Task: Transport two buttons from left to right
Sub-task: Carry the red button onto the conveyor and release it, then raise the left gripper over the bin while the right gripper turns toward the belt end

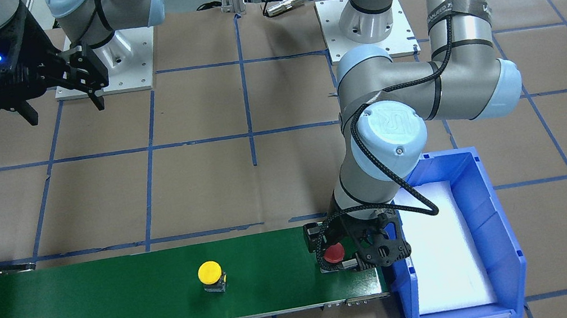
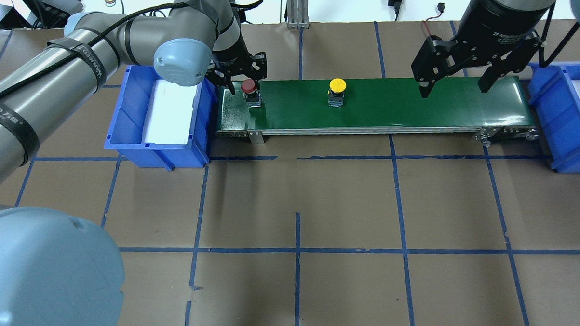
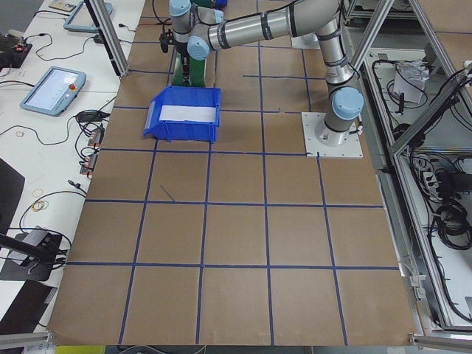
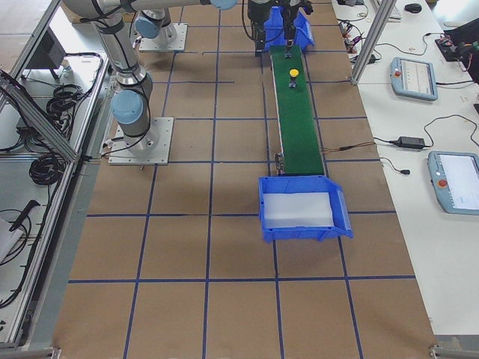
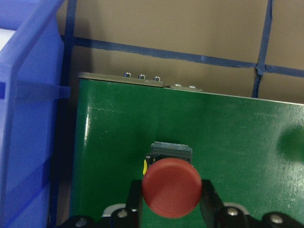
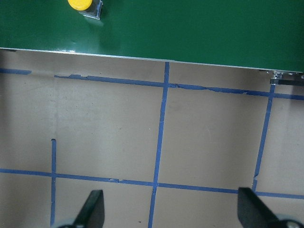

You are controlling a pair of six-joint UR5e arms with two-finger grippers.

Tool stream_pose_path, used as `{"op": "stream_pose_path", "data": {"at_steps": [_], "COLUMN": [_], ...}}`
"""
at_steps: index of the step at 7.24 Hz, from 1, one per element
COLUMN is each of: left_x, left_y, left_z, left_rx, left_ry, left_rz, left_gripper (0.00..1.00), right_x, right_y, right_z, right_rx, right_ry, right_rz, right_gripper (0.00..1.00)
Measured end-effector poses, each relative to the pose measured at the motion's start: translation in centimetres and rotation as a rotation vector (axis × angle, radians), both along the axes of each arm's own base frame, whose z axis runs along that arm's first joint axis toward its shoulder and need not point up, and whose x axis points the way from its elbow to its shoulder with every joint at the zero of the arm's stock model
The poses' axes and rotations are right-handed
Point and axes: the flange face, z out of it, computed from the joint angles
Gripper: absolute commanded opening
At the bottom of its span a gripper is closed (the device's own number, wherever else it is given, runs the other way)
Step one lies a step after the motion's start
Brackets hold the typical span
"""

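The red button [image 1: 334, 253] stands on the green belt [image 1: 84, 304] at its end beside the left bin. It also shows in the overhead view [image 2: 248, 86] and close up in the left wrist view [image 5: 172, 187]. My left gripper [image 1: 336, 260] is right over it, its fingers opening. The yellow button [image 1: 209, 272] stands upright and alone near mid-belt, also in the overhead view [image 2: 337, 84] and the right wrist view [image 6: 80, 4]. My right gripper [image 2: 453, 91] hangs open and empty above the table beside the belt.
A blue bin [image 2: 128, 104] with a white foam liner sits at the belt's left end, right against my left arm. A second blue bin [image 2: 557, 114] sits at the belt's right end. Brown table with blue tape lines lies in front of the belt [image 2: 417, 104].
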Motion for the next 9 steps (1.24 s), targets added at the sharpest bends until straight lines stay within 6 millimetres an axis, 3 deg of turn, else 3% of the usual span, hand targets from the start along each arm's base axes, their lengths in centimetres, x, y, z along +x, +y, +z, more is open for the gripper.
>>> {"op": "stream_pose_path", "data": {"at_steps": [1, 3, 4, 6, 7, 9], "left_x": [0.0, 0.9, 3.7, 11.5, 13.5, 14.1], "left_y": [0.2, 1.6, 2.7, 6.3, 8.9, 13.9], "left_z": [0.7, 4.9, 7.7, 13.2, 15.3, 18.3], "left_rx": [0.005, -0.004, 0.011, 0.052, 0.074, 0.135], "left_ry": [0.001, -0.018, -0.048, -0.072, -0.076, -0.078], "left_rz": [0.009, -0.021, -0.051, -0.074, -0.089, -0.113], "left_gripper": [1.00, 1.00, 1.00, 1.00, 1.00, 1.00], "right_x": [0.0, 0.0, 0.0, 0.4, 0.5, 0.5], "right_y": [0.0, 0.0, 0.0, 0.1, 0.1, 0.0], "right_z": [0.0, -0.1, -0.1, 0.0, 0.1, 0.1], "right_rx": [0.001, 0.001, 0.001, -0.002, -0.005, -0.012], "right_ry": [0.001, 0.001, 0.000, -0.005, -0.008, -0.009], "right_rz": [-0.001, 0.001, 0.001, 0.004, 0.005, 0.006], "right_gripper": [1.00, 1.00, 1.00, 1.00, 1.00, 1.00]}}
